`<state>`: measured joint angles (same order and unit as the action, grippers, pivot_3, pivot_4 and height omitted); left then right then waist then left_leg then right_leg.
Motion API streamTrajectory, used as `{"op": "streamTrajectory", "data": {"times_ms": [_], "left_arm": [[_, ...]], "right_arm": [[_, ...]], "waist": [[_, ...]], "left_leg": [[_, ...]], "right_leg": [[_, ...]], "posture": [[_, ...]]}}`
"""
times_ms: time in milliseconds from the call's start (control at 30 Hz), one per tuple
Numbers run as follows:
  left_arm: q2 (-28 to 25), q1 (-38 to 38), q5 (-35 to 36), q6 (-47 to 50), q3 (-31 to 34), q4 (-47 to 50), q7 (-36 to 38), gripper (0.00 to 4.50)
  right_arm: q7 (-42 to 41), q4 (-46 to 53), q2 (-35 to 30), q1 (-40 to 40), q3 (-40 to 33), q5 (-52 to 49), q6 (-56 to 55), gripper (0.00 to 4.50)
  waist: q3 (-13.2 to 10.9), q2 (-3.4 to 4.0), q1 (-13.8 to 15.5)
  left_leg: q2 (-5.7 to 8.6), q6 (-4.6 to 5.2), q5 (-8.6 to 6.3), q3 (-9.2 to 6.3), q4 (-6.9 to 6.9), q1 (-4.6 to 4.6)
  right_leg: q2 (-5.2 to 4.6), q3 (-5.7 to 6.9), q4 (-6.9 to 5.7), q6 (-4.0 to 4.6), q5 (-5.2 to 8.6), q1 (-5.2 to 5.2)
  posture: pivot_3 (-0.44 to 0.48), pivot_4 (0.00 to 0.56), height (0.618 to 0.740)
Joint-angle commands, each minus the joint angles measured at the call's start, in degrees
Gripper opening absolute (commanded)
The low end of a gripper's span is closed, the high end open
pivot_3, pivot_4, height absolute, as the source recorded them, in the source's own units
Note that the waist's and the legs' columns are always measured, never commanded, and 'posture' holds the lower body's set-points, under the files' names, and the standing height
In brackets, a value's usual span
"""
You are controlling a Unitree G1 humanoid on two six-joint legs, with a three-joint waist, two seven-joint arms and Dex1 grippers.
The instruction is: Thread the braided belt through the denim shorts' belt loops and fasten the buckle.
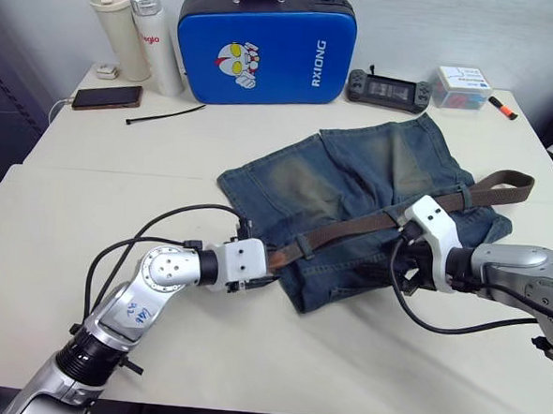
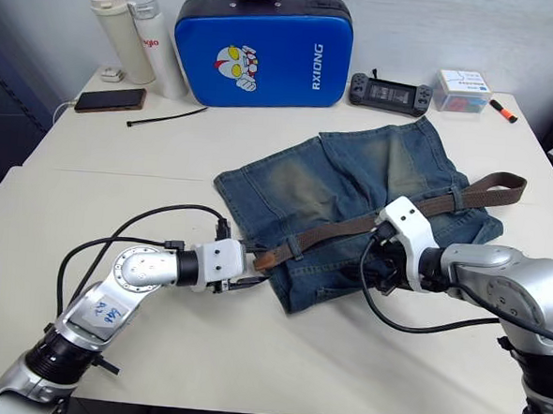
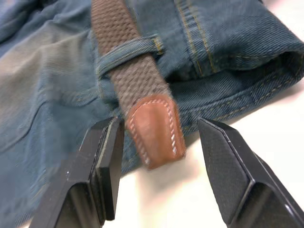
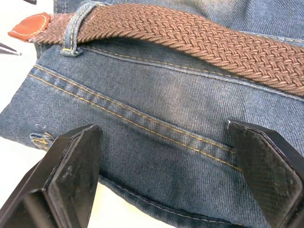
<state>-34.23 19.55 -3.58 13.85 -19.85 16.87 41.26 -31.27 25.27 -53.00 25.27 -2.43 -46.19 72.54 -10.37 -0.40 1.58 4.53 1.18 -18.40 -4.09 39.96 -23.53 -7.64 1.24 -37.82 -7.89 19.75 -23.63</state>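
One braided belt (image 1: 379, 218) lengthwise along waistband, tip toward left fingers (image 3: 102, 166)

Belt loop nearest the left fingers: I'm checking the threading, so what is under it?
The braided belt runs under that belt loop, and its leather tip sticks out past it. The strip of belt beneath the loop is covered.

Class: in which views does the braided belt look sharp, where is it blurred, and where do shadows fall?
Right wrist view: braided belt weave sharp, stitching on the denim shorts clear. Left wrist view: the belt's leather tip slightly blurred, casting a soft shadow on the table. Left eye view: even light, soft shadows under the shorts' edge.
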Motion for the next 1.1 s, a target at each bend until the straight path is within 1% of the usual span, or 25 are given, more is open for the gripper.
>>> {"op": "streamTrajectory", "data": {"times_ms": [33, 100, 200, 233, 267, 300, 333, 433, 500, 533, 567, 600, 633, 700, 767, 867, 933, 1000, 1100], "left_arm": [[0.88, 0.32, -1.59, -2.49, 0.60, -0.44, -1.17, 2.51], [1.16, 0.04, -0.80, -2.39, 1.58, -0.74, -0.87, 2.05], [1.27, -0.28, 0.95, -1.93, 3.59, -0.57, -0.05, 0.95], [0.34, -0.36, 0.60, -2.23, 3.77, -0.39, 0.80, 0.48], [-0.34, -0.41, 0.26, -2.46, 3.83, -0.27, 1.44, 0.13], [-0.86, -0.58, 0.46, -2.32, 4.17, 0.12, 2.06, 0.04], [-1.15, -0.69, 0.70, -2.19, 4.46, 0.39, 2.45, 0.04], [-0.92, -0.20, 2.05, -1.20, 5.77, 0.99, 2.97, 0.00], [-0.52, 0.53, 2.98, -0.03, 6.48, 1.40, 3.26, 0.00], [-0.43, 0.84, 3.25, 0.46, 6.67, 1.56, 3.36, 0.00], [-0.49, 1.15, 3.35, 0.77, 6.82, 1.52, 3.49, 0.00], [-0.72, 1.34, 3.42, 1.02, 7.00, 1.56, 3.78, 0.00], [-1.04, 1.39, 3.46, 1.14, 7.20, 1.57, 4.14, 0.00], [-2.28, 1.04, 3.15, 1.28, 7.52, 1.66, 5.00, 0.00], [-3.74, 0.20, 2.63, 1.01, 7.64, 1.66, 5.76, 0.00], [-8.63, -3.10, -0.67, -1.82, 7.22, 1.24, 6.78, 0.00], [-10.71, -5.48, -0.65, -1.83, 8.65, 1.06, 6.77, 0.00], [-13.48, -8.29, -0.61, -2.86, 11.38, 0.71, 6.66, 0.00], [-19.03, -14.42, 0.35, -4.74, 18.97, -2.41, 7.14, 0.00]], "right_arm": [[-0.06, 1.80, 0.38, 0.80, -0.53, 0.46, 0.01, 4.50], [-0.30, 1.89, 0.08, 0.80, -0.78, 0.51, 0.20, 4.50], [-1.36, 2.43, -1.14, 0.83, -0.83, 0.81, -0.47, 4.50], [-2.36, 2.70, -1.71, 1.12, -0.97, 0.92, -1.42, 4.50], [-3.09, 2.86, -2.07, 1.34, -1.08, 1.02, -2.10, 4.50], [-3.74, 3.01, -2.53, 1.78, -1.08, 1.44, -2.95, 4.50], [-4.23, 3.09, -2.85, 2.07, -1.05, 1.84, -3.54, 4.50], [-3.44, 1.52, -3.83, 3.79, -0.38, 4.55, -4.15, 3.67], [-2.74, -0.37, -3.48, 4.72, 0.02, 6.33, -4.56, 2.87], [-2.35, -1.28, -2.96, 5.08, -0.04, 6.92, -4.52, 2.28], [-1.91, -2.45, -2.53, 5.49, 0.37, 7.73, -4.50, 1.58], [-1.71, -4.03, -2.53, 5.56, 1.97, 9.35, -4.81, 1.23], [-1.72, -5.38, -2.49, 5.45, 3.57, 10.90, -5.30, 0.77], [-1.43, -8.22, -1.43, 4.92, 6.12, 13.55, -6.52, 0.06], [-1.41, -10.35, -0.37, 4.73, 7.94, 15.52, -7.64, 0.06], [-1.40, -13.68, 1.53, 4.54, 10.54, 18.40, -9.23, 0.06], [-1.73, -15.03, 1.91, 4.63, 11.93, 19.95, -9.90, 0.06], [-2.35, -15.99, 1.95, 4.66, 12.97, 21.38, -10.77, 0.06], [-3.86, -17.67, 2.58, 6.80, 14.00, 22.42, -11.18, 0.06]], "waist": [[0.00, 0.00, -0.01], [0.00, 0.00, -0.01], [0.00, 0.00, -0.02], [0.00, 0.00, -0.02], [0.00, 0.00, -0.02], [0.00, 0.00, -0.03], [0.00, 0.00, -0.03], [0.00, 0.00, -0.09], [0.00, 0.00, -0.08], [0.00, 0.00, -0.08], [0.00, 0.00, -0.09], [0.00, 0.00, -0.08], [0.00, 0.00, -0.10], [0.00, 0.00, -0.12], [0.00, 0.00, -0.25], [0.05, -0.03, -0.54], [0.09, -0.07, -0.69], [0.21, -0.25, -0.71], [0.31, -0.40, -1.07]], "left_leg": [[0.00, 0.00, 0.00, 0.00, 0.00, 0.00], [0.00, 0.00, 0.00, 0.00, 0.00, 0.00], [0.00, 0.00, 0.00, 0.00, 0.00, 0.00], [0.00, 0.00, 0.00, 0.00, 0.00, 0.00], [0.00, 0.00, 0.00, 0.00, 0.00, 0.00], [0.00, 0.00, 0.00, 0.00, 0.00, 0.00], [0.00, 0.00, 0.00, 0.00, 0.00, 0.00], [0.00, 0.00, 0.00, 0.00, -0.01, 0.01], [-0.01, 0.00, 0.00, 0.00, -0.01, 0.01], [-0.01, 0.00, 0.00, 0.00, -0.01, 0.01], [-0.01, 0.00, 0.00, 0.00, -0.01, 0.00], [-0.01, 0.00, 0.00, 0.00, -0.01, 0.00], [-0.01, 0.00, 0.00, 0.00, -0.01, 0.00], [-0.01, 0.00, 0.00, 0.00, -0.01, 0.01], [-0.01, 0.00, 0.00, 0.01, -0.01, 0.01], [-0.04, -0.01, 0.00, 0.09, -0.06, 0.07], [-0.10, -0.05, -0.02, 0.11, -0.12, 0.25], [-0.11, -0.05, -0.03, 0.11, -0.10, 0.29], [-0.15, -0.09, -0.04, 0.09, -0.08, 0.34]], "right_leg": [[0.00, 0.00, 0.00, 0.00, 0.00, 0.00], [0.00, 0.00, 0.00, 0.00, 0.00, 0.00], [0.00, 0.01, -0.01, 0.00, 0.00, -0.01], [0.00, 0.01, -0.01, 0.00, 0.00, 0.00], [0.00, 0.01, -0.01, 0.00, 0.00, -0.01], [0.00, 0.01, 0.00, 0.00, 0.00, -0.01], [0.00, 0.01, 0.00, 0.00, 0.00, -0.01], [0.00, 0.02, 0.00, 0.00, 0.00, -0.01], [0.00, 0.02, -0.01, 0.00, 0.00, -0.01], [0.00, 0.02, 0.00, 0.00, 0.00, -0.01], [0.00, 0.01, 0.00, 0.00, 0.00, -0.01], [0.00, 0.02, 0.00, 0.00, 0.00, -0.01], [0.00, 0.02, 0.00, 0.00, 0.00, -0.01], [0.01, 0.02, -0.01, 0.00, 0.00, -0.01], [0.01, 0.01, -0.01, 0.00, 0.00, -0.02], [0.04, 0.02, -0.04, 0.00, 0.00, -0.05], [0.09, 0.01, -0.01, 0.02, 0.01, 0.11], [0.08, -0.01, -0.01, 0.02, 0.01, 0.17], [0.09, -0.10, -0.02, 0.07, 0.02, 0.20]], "posture": [[0.000, 0.150, 0.677], [0.000, 0.150, 0.677], [0.000, 0.150, 0.677], [0.000, 0.150, 0.677], [0.000, 0.150, 0.677], [0.000, 0.150, 0.677], [0.000, 0.150, 0.677], [0.000, 0.150, 0.677], [0.000, 0.150, 0.677], [0.000, 0.150, 0.677], [0.000, 0.150, 0.677], [0.000, 0.150, 0.677], [0.000, 0.150, 0.677], [0.000, 0.150, 0.677], [0.000, 0.150, 0.677], [0.000, 0.150, 0.677], [0.000, 0.150, 0.677], [0.000, 0.150, 0.677], [0.000, 0.150, 0.677]]}}
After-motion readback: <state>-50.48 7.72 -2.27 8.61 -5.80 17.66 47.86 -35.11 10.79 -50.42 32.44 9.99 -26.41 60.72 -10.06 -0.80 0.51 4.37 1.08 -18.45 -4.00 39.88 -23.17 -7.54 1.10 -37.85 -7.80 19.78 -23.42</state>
